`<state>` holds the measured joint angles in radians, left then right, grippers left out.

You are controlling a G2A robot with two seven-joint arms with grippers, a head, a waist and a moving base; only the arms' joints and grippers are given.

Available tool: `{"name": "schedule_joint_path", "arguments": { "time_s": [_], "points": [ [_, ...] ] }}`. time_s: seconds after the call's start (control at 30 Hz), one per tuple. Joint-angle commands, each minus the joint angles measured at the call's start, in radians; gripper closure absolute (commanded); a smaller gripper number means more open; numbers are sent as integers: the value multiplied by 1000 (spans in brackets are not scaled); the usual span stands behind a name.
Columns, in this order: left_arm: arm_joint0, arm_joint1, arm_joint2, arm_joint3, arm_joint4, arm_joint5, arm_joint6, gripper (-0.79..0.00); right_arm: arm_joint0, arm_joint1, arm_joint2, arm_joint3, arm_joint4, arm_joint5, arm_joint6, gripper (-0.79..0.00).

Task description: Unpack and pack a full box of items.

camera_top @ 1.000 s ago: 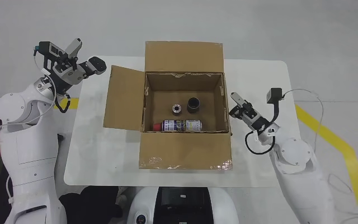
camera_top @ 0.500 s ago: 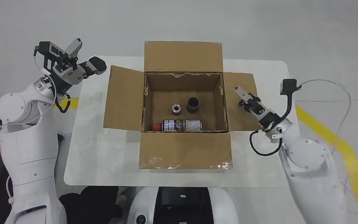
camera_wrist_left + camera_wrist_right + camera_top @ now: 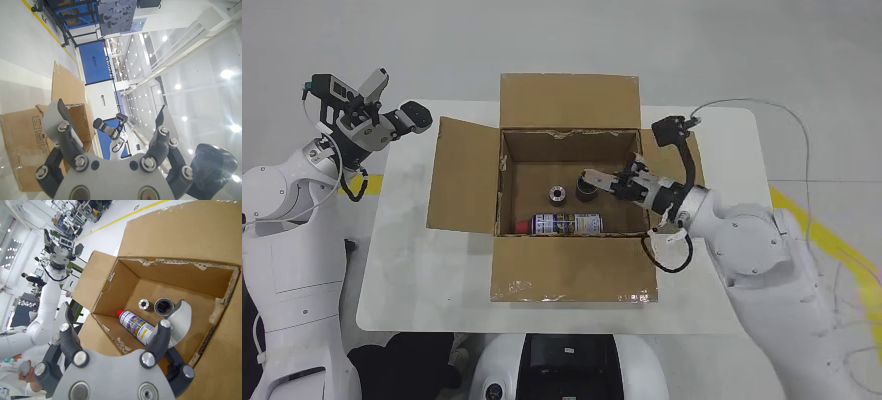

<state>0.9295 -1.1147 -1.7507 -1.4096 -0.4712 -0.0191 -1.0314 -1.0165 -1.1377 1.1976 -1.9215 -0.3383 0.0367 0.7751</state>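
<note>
1. Flaps of the cardboard box [image 3: 572, 270] lie folded out on the white table [image 3: 412, 270] in the top view. On the box floor a spray can [image 3: 567, 223] lies on its side along the near wall. A small metal cylinder [image 3: 558, 194] stands just behind the spray can. The right gripper [image 3: 587, 182] reaches in over the right wall, with its tips near the middle of the box. It possibly covers a dark item there, though the overlap makes this hard to judge. The left gripper [image 3: 397, 97] hangs over the table's far left corner, well apart from the box, with its fingers spread.

2. In the left wrist view, the left gripper [image 3: 110, 106] has its fingers [image 3: 56, 117] wide apart, with nothing between them. The box [image 3: 24, 128] sits beside it.

3. In the right wrist view, the right gripper [image 3: 123, 306] hovers above the open box [image 3: 170, 279], fingers apart and holding nothing. The spray can [image 3: 136, 326], red cap toward the left wall, lies below. The metal cylinder [image 3: 144, 305] and a black cylinder [image 3: 163, 307] stand side by side, and the black cylinder is just beside one fingertip.
</note>
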Motion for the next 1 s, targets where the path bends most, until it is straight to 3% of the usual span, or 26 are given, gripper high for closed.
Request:
{"name": "schedule_joint_path", "arguments": {
  "time_s": [0.0, 0.13, 0.8, 0.97],
  "points": [
    [0, 0, 0, 0, 0, 0, 0, -785, 27, -3, -35, 20, -47, 7, 12, -785],
    [0, 0, 0, 0, 0, 0, 0, -785, 71, -7, -99, 39, -151, 40, 53, -785],
    [0, 0, 0, 0, 0, 0, 0, -785, 68, -7, -104, 43, -165, 43, 53, -785],
    [0, 0, 0, 0, 0, 0, 0, -785, 153, -12, -172, 94, -284, 12, 159, -785]
  ]
}}
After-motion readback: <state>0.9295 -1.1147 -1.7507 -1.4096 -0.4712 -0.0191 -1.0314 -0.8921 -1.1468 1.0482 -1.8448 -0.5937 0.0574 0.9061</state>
